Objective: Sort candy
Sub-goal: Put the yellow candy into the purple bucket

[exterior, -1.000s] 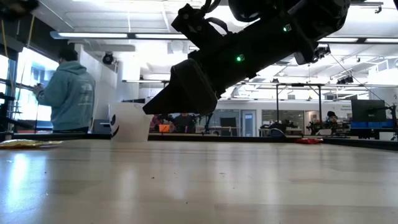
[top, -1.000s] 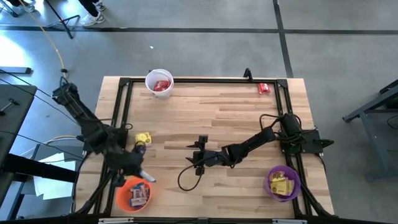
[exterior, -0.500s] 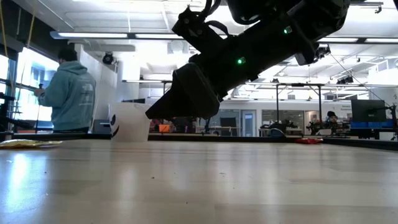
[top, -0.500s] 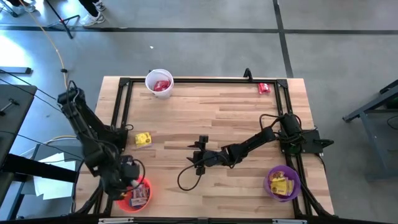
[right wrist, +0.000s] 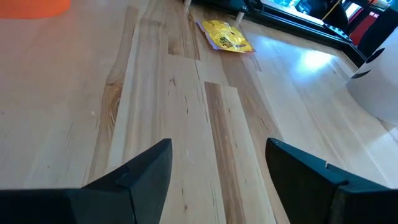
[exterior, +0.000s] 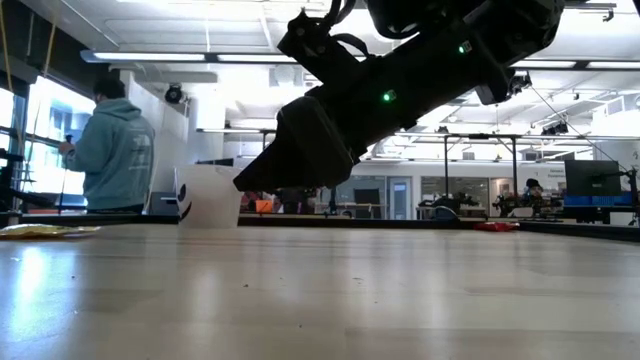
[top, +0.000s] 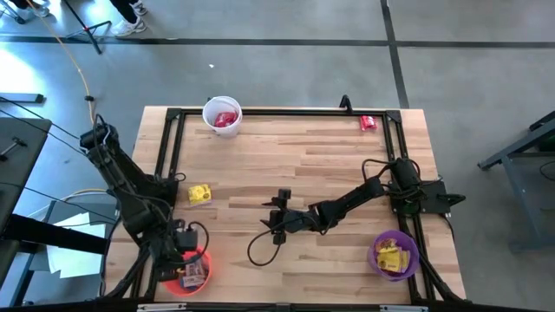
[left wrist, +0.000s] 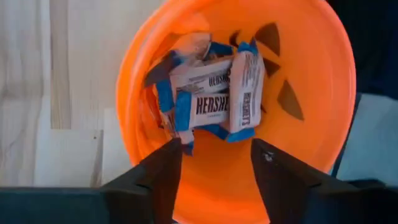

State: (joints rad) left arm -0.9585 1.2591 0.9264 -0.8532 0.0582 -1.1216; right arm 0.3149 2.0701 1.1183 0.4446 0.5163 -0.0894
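Tabletop: blue-and-white bars [left wrist: 211, 102] in orange cup [left wrist: 311, 124] beneath open left gripper [left wrist: 214, 163]

This was a robotics lab, or a research workshop of much the same kind. The wooden table [top: 286, 165] carried a black metal frame [top: 277, 112] around its edge and stood on a bare grey concrete floor [top: 277, 61] marked with dark lines. Cables [top: 82, 69] trailed across that floor beside the table. The low view looked into a large open hall lit by long ceiling light strips [exterior: 150, 57], with further workstations and monitors [exterior: 590, 180] (one screen stood at the far right). A person in a teal hooded top [exterior: 108, 150] stood at a bench near bright windows [exterior: 45, 140].
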